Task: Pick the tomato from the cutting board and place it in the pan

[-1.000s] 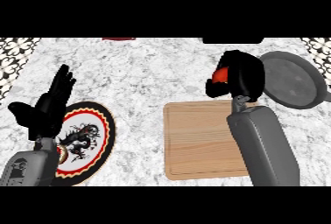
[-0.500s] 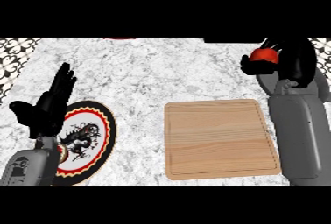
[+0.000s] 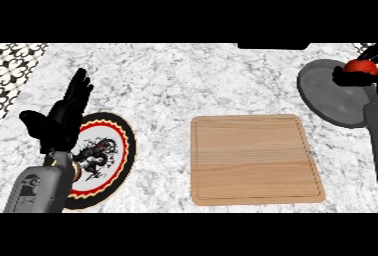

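Note:
The red tomato [image 3: 363, 65] is held at the view's right edge, with the black fingers of my right hand [image 3: 350, 76] curled round it. Hand and tomato hover over the right part of the dark grey round pan [image 3: 330, 95]; most of the hand is cut off by the edge. The wooden cutting board [image 3: 255, 160] lies bare in the middle. At the left, my left hand [image 3: 62, 118] rests open with its fingers up.
A round plate [image 3: 103, 155] with a red, black and white pattern lies under my left forearm. A dark object [image 3: 273, 46] sits at the counter's far edge. Patterned tiles [image 3: 15, 65] border the marble counter at the left.
My right hand has carried the tomato further right, out toward the view's edge, uncovering the pan below it. The left hand has stayed still.

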Tool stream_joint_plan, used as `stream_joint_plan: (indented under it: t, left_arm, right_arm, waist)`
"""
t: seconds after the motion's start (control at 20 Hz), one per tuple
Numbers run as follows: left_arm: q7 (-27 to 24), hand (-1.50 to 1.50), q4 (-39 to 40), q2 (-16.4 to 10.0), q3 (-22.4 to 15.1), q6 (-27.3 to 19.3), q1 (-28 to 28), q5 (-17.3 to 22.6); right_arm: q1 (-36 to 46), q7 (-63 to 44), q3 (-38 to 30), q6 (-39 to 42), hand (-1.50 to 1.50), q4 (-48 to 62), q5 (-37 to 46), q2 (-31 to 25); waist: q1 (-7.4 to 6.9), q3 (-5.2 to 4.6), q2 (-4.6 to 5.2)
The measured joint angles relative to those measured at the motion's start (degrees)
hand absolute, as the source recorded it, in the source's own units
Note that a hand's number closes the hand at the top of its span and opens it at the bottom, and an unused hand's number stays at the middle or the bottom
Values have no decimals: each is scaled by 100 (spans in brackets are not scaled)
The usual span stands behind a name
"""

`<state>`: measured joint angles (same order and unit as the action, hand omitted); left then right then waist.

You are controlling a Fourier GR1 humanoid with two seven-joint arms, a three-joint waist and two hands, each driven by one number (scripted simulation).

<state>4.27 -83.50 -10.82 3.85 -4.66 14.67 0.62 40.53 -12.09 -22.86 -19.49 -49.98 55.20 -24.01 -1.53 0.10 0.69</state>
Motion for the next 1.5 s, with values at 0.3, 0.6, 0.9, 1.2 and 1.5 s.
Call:
stream_joint_plan:
  t: [0.3, 0.6, 0.9, 1.2, 1.5]
  left_arm:
    - [22, 0, -47, 9, -28, 90, 59, 46]
    - [37, 0, -47, 58, -79, 70, 137, 6]
    - [37, 0, -79, 109, -116, 77, 166, 15]
    - [36, 0, -90, 93, -122, 101, 200, 7]
    - [8, 0, -56, 113, -99, 71, 91, -8]
  right_arm:
    - [235, 885, -452, -708, 150, 1620, -62, -696]
    - [303, 1665, -891, -1113, 150, 2583, -396, -947]
    - [432, 1984, -1364, -219, -150, 3325, -973, -1069]
    - [437, 2504, -1658, 297, -150, 3679, -1319, -1151]
    - [324, 3472, -2233, 153, -150, 3573, -1951, -1064]
  waist:
    - [-130, 14, 61]
    - [-216, 32, 113]
    - [-283, 45, 144]
    - [-303, 48, 152]
    - [-194, 41, 102]
